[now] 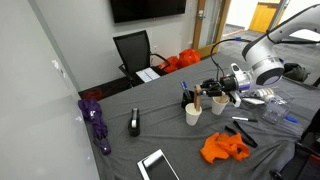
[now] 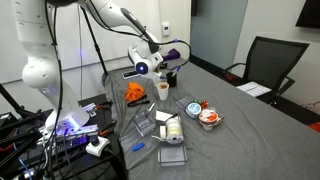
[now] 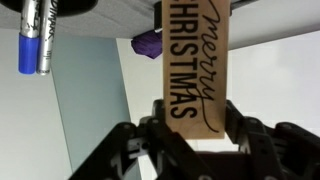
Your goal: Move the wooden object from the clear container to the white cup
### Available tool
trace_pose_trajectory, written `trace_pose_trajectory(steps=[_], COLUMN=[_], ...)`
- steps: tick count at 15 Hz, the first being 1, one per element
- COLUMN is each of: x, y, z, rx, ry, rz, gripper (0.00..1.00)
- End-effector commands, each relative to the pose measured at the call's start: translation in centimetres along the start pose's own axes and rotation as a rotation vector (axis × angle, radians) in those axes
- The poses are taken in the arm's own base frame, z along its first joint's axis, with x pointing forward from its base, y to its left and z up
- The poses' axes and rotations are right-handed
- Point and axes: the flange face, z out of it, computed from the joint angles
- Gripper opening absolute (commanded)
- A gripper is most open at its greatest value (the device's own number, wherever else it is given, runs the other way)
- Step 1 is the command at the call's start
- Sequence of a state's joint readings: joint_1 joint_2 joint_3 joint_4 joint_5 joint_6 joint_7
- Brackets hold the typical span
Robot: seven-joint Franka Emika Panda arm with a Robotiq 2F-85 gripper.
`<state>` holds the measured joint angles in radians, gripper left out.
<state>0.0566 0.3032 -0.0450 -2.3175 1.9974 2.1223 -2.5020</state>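
The gripper point(image 3: 190, 128) is clamped on one end of the wood point(image 3: 190, 60) (lettered "merry Christmas"), probably so the free end can enter first. The wood is out of the container point(image 1: 220, 105), its free end inside the white cup point(image 1: 193, 114).

The wooden object point(image 3: 190, 60), a flat pale plaque lettered "merry CHRISTMAS" in black, filled the centre of the wrist view, its lower end pinched in the tool point(image 3: 190, 128). The white cup point(image 1: 193, 115) stood upright at mid-frame in an exterior view, with the black pen holder point(image 1: 220, 105) upright just to its right.
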Motion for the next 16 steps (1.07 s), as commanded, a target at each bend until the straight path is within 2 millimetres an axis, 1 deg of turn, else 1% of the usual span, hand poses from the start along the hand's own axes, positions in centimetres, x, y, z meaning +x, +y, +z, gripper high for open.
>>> trace_pose_trajectory(steps=[1, 13, 14, 15, 16], x=[-0.6, -2.3, -2.4, -2.4, -2.3], y=[0.3, 0.5, 0.5, 0.4, 0.4], z=[0.5, 0.8, 0.8, 0.8, 0.8], rx=[-0.033, -0.058, -0.058, -0.059, -0.056], ry=[-0.015, -0.008, -0.009, -0.007, -0.008], rz=[-0.034, -0.054, -0.052, -0.049, -0.046], gripper=[0.31, 0.31, 0.65, 0.83, 0.88])
